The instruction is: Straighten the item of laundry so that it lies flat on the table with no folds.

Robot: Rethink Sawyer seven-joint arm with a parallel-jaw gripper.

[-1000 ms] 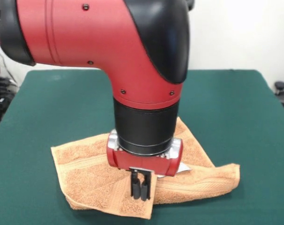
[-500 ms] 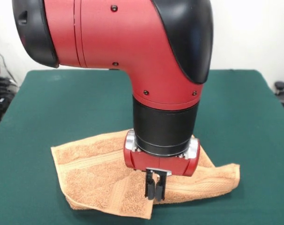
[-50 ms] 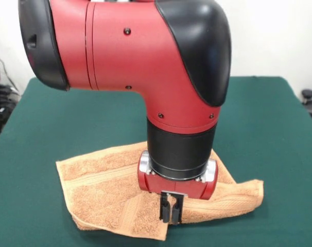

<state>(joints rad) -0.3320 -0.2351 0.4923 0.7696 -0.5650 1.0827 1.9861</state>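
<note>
Shifted sideways and lowered since the earlier frames, the gripper (image 3: 171, 211) is now being held just over the near folded part of the towel (image 3: 102, 193). Only 1 view, the front one, is being offered now. Its fingers (image 3: 166, 210) are being kept close together with nothing between them. The towel is lying crumpled on the table (image 3: 259, 118), 1 flap doubled over. A grasp is judged to be in preparation; next, opening and pinching a folded edge is called for.
</note>
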